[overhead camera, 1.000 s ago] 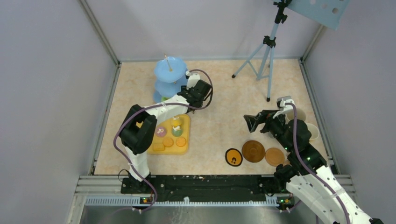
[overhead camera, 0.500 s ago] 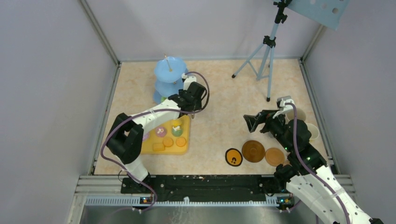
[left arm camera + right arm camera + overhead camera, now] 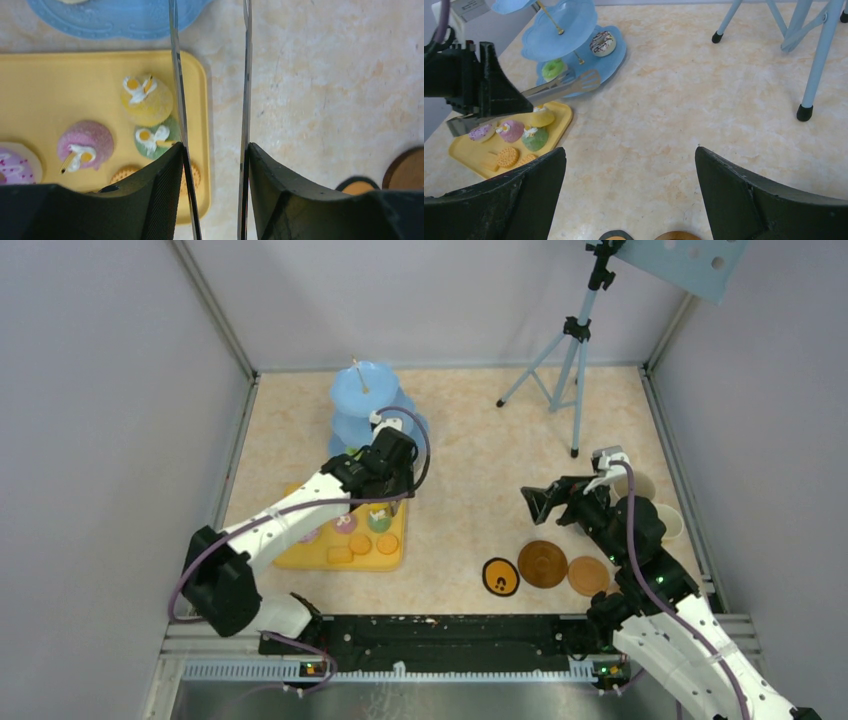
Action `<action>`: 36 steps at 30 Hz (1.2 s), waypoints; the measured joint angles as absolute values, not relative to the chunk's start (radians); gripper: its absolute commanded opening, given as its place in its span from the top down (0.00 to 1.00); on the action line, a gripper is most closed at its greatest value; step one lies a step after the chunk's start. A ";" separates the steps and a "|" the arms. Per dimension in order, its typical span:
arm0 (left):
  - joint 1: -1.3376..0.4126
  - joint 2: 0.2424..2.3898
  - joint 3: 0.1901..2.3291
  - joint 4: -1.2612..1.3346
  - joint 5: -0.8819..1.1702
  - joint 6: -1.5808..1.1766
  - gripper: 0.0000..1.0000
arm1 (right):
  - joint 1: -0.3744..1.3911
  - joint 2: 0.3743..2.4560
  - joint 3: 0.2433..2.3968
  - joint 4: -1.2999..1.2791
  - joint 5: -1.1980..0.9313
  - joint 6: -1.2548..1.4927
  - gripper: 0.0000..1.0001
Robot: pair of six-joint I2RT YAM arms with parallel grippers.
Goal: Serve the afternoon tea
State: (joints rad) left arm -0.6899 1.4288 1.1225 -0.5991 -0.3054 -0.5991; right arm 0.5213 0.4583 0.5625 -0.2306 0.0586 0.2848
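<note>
Step in hand, by my read: moving pastries from tray to stand w/ tongs, and it's mid-cycle, between pieces.

The left gripper (image 3: 215, 150) has its fingers clamped on the arms of the metal tongs (image 3: 559, 89). The tong tips sit apart over the near rim of the stand's lowest tier, w/ nothing between them as far as the right wrist view shows. The right gripper (image 3: 629, 160) is spread wide & empty, parked toward the right side of the tabletop.

The light-blue stand (image 3: 574, 25) is at the far-left of the tabletop. Its bottom tier carries a chocolate donut (image 3: 602, 43) and a green donut (image 3: 553, 68). The yellow tray (image 3: 563, 114) lies just nearer, by the left edge. On it: a yellow pastry (image 3: 146, 100), a green one (image 3: 152, 140), a pink-purple one (image 3: 85, 145), plus a purple donut and orange cookies at the tray's near end.

Two mugs (image 3: 637, 483) stand by the right edge (partly hidden by the arm). Two brown coasters (image 3: 542, 564) lie near the near-right corner, mugs not on them yet.

Next move, prob.: swing the tips back over the tray, drop them either side of the purple donut, then squeeze gently. Tight spacing w/ the pink-purple one beside it, so approach from the tray's left end.
</note>
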 measured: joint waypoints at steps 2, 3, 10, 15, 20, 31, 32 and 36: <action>-0.691 1.371 1.106 -0.651 -0.277 -0.591 0.45 | 0.521 0.458 0.562 -0.231 0.057 0.285 0.02; -0.691 1.335 1.100 -0.679 -0.265 -0.578 0.45 | 0.521 0.458 0.562 -0.231 0.056 0.285 0.02; -0.692 1.047 1.136 -0.892 -0.260 -0.532 0.42 | 0.521 0.458 0.562 -0.223 0.035 0.285 0.02; -0.661 1.040 1.221 -1.105 -0.342 -0.582 0.43 | 0.521 0.459 0.562 -0.212 0.017 0.285 0.02; -0.448 1.056 1.221 -1.235 -0.356 -0.591 0.39 | 0.521 0.458 0.559 -0.209 -0.002 0.289 0.02; -0.155 1.024 1.218 -1.314 -0.305 -0.604 0.37 | 0.521 0.444 0.550 -0.210 -0.014 0.291 0.02; -0.153 1.023 1.213 -1.314 -0.294 -0.608 0.36 | 0.521 0.442 0.550 -0.210 -0.014 0.291 0.02; -0.151 1.023 1.146 -1.313 -0.245 -0.637 0.34 | 0.521 0.436 0.550 -0.209 -0.013 0.291 0.02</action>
